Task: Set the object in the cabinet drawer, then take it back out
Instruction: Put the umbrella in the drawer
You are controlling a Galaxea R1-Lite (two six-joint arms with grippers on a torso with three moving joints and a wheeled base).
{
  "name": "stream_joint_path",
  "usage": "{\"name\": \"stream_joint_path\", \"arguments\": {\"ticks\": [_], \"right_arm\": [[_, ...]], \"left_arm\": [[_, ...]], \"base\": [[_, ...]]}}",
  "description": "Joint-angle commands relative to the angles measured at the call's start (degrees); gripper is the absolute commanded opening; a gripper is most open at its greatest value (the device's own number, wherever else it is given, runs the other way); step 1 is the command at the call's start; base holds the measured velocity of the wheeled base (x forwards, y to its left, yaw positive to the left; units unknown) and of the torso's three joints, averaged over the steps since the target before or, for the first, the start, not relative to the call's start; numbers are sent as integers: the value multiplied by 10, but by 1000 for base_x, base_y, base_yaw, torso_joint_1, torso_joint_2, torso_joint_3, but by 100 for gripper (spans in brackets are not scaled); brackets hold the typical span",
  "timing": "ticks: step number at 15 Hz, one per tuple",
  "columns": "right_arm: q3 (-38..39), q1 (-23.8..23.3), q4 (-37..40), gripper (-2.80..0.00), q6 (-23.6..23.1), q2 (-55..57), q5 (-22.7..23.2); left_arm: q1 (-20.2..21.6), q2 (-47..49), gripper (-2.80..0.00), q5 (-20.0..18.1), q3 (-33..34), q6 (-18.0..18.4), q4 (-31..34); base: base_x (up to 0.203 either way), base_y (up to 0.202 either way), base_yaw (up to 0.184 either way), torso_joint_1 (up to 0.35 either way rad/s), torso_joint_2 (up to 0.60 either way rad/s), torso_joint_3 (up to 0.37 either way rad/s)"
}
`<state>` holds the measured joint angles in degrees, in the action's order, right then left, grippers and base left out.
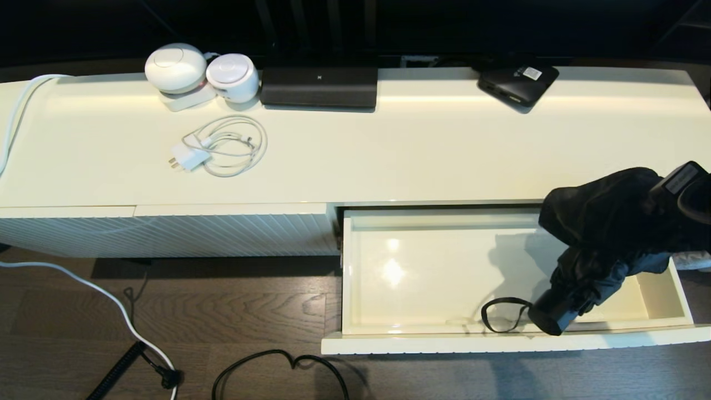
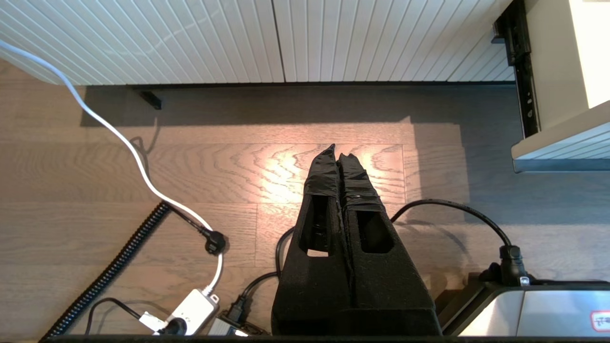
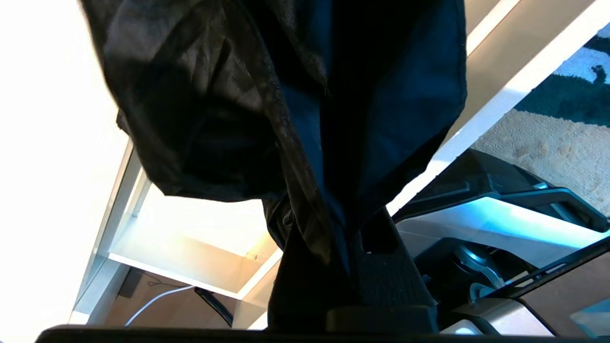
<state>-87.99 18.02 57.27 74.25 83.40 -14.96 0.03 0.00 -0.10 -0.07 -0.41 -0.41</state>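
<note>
Right gripper [image 3: 350, 247], mostly hidden by fabric, clamps the umbrella [image 1: 600, 244] over the open drawer [image 1: 355, 278].

white label on black box [image 1: 517, 83], print unreadable

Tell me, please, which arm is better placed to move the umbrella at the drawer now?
The right arm. Its gripper is already shut on the umbrella, which hangs over the open drawer at its right end. The left gripper is shut and empty, low over the floor beside the cabinet.
</note>
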Motion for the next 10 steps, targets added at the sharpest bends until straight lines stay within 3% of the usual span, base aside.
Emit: {"name": "stream_joint_path", "arguments": {"ticks": [1, 5, 10], "right_arm": [[20, -1, 2, -280, 4, -8, -1], [69, -17, -43, -280, 4, 3, -5], [50, -45, -78, -280, -1, 50, -6]], "left_arm": [[0, 0, -280, 0, 1, 0, 0], [0, 0, -280, 0, 0, 0, 0], [0, 0, -280, 0, 0, 0, 0]], "base": [[0, 0, 0, 0, 0, 0], [0, 0, 0, 0, 0, 0], [0, 0, 0, 0, 0, 0]]}}
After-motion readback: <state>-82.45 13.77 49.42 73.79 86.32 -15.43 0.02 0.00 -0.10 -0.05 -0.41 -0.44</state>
